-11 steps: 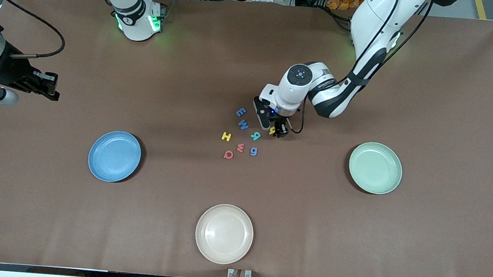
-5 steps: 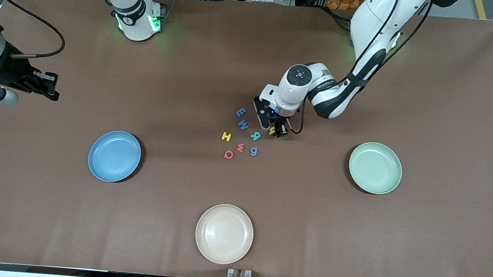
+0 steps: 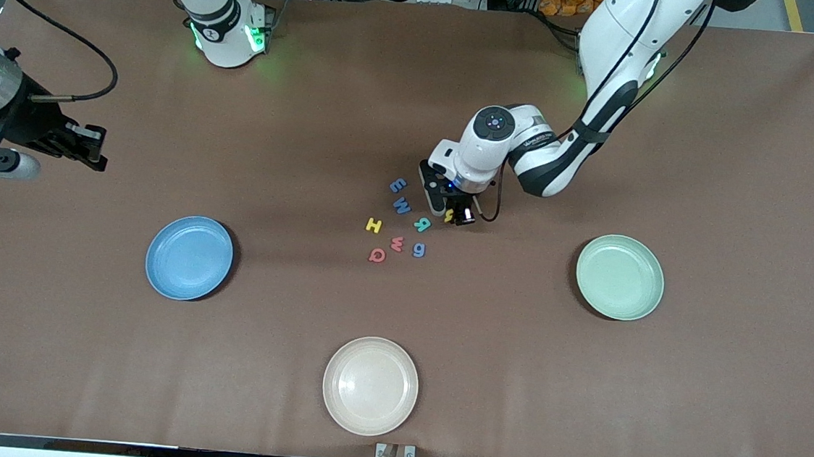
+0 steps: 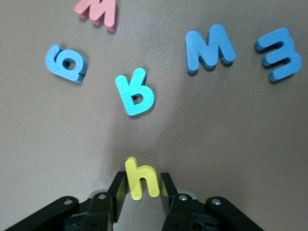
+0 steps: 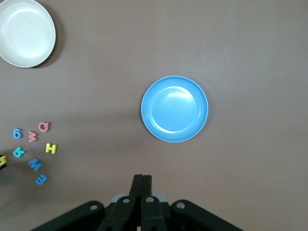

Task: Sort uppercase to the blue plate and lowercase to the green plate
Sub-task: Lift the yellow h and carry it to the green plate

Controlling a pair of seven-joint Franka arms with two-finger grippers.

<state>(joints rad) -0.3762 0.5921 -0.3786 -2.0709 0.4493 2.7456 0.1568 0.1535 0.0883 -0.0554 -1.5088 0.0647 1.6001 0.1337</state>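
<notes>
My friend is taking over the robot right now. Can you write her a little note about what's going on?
Left end effector: closing on the yellow h, at the letter cluster.
Right end effector: shut, empty, waiting high over the right arm's end of the table.
Blue plate and green plate: nothing on them.
H, R, W, Q, red w, e, g lie on the table.
Done: none sorted.
Left: all eight letters.

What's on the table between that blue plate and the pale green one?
In the front view, the letter cluster lies between the blue plate and the green plate, slightly toward the back.
</notes>
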